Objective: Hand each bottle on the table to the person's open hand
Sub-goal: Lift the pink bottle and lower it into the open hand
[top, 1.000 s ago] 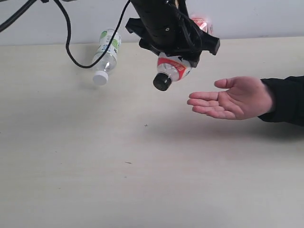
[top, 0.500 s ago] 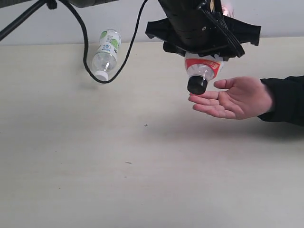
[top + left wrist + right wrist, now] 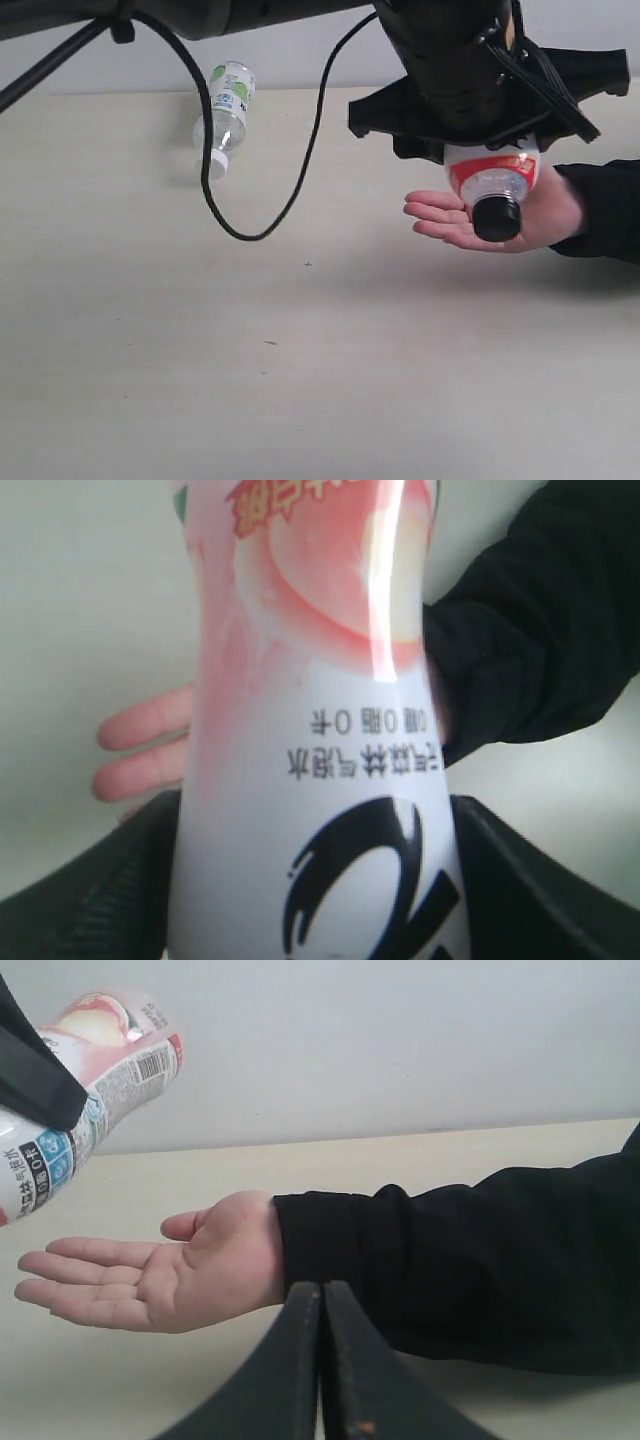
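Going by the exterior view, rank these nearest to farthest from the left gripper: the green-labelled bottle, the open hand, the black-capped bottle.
1. black-capped bottle: gripped in the left gripper, cap pointing downward.
2. open hand: palm up below that bottle, on the right.
3. green-labelled bottle: lying on the table, far off at the back left.

Shows the black-capped bottle (image 3: 492, 180), clear with a red-white label, clamped in the left claw (image 3: 320, 880) and tilted cap-down just above the open hand (image 3: 440, 215). Finds that hand palm up, fingers together, black cuff at the wrist, over the pale cream counter (image 3: 300, 350). Finds a green-labelled, white-capped bottle (image 3: 224, 115) lying on its side, far left.
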You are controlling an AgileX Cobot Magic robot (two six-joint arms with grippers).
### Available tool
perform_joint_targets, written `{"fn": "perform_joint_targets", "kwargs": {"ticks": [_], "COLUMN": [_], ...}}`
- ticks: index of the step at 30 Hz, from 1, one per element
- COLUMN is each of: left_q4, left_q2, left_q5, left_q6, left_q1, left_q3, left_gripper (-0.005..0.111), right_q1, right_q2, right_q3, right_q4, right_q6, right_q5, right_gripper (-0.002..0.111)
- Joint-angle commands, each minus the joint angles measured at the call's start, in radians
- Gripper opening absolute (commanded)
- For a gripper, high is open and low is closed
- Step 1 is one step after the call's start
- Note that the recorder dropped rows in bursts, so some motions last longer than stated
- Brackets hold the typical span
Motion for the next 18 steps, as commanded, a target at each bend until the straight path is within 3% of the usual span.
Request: {"fn": "perform_joint_targets", "kwargs": {"ticks": [1, 18], "left_q4": [0.019, 0.0], "left_q2": [-0.008, 0.142], "left_q5": [-0.026, -0.154], "left_q6": [-0.159, -0.247], "left_q1": [-0.018, -0.033], "left_q3": [0.004, 0.004], "left_gripper": [0.0, 0.003], "right_q1": [-0.005, -0.005], "right_q2": [-0.006, -0.006], "right_q3": [0.005, 0.005], "right_q4": [-0.001, -0.001], "right_q6": [0.002, 0.002], "right_q5": [-0.005, -0.005], "right_gripper": [0.0, 0.0]}}
